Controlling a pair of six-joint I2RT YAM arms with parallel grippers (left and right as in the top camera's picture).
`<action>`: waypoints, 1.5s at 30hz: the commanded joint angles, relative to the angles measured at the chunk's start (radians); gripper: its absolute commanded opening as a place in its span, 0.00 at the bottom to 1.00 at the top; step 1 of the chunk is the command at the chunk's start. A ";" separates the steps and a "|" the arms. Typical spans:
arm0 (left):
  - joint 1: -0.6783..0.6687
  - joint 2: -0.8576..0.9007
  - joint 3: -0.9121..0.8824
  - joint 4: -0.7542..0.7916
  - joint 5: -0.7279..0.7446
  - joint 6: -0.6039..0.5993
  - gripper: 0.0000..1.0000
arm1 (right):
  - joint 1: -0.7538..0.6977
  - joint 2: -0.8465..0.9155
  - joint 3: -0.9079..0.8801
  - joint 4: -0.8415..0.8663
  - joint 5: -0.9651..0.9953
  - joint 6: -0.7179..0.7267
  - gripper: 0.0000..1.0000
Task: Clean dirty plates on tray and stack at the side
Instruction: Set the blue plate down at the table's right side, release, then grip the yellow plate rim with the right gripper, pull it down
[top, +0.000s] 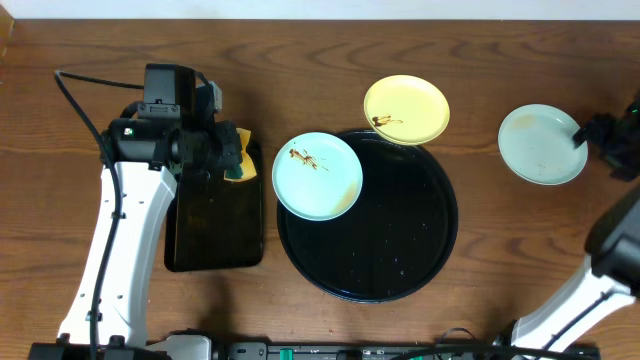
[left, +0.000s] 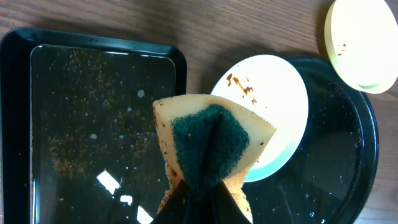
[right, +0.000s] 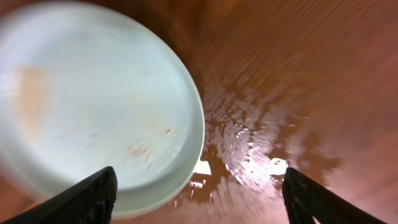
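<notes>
- Overhead: high, straight down on the table (top: 320, 40).
- Left wrist: close, downward past left pincer (left: 202, 180); smeared plate (left: 273, 106) beyond it shared with overhead.
- Right wrist: nearest, blurred, looking past right pincer (right: 205, 199).

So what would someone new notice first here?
The big round black tray in the middle grabs you first, with a smeared mint-blue plate overlapping its left rim and a yellow plate on its far rim. At left, the left gripper pinches a yellow-and-green sponge by a rectangular tray.

Glossy black tray (top: 420, 262), wood-grain table (top: 320, 50), rough-faced green-and-yellow sponge (left: 208, 144).
</notes>
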 joint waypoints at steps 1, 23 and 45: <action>0.004 -0.007 -0.007 0.001 -0.007 0.022 0.07 | 0.027 -0.145 0.028 -0.002 -0.016 0.003 0.82; 0.004 -0.007 -0.007 -0.011 -0.007 0.046 0.07 | 0.469 0.105 0.026 0.156 -0.589 0.125 0.99; 0.004 -0.007 -0.007 -0.010 -0.007 0.048 0.07 | 0.460 0.106 -0.322 0.475 -0.625 0.323 0.99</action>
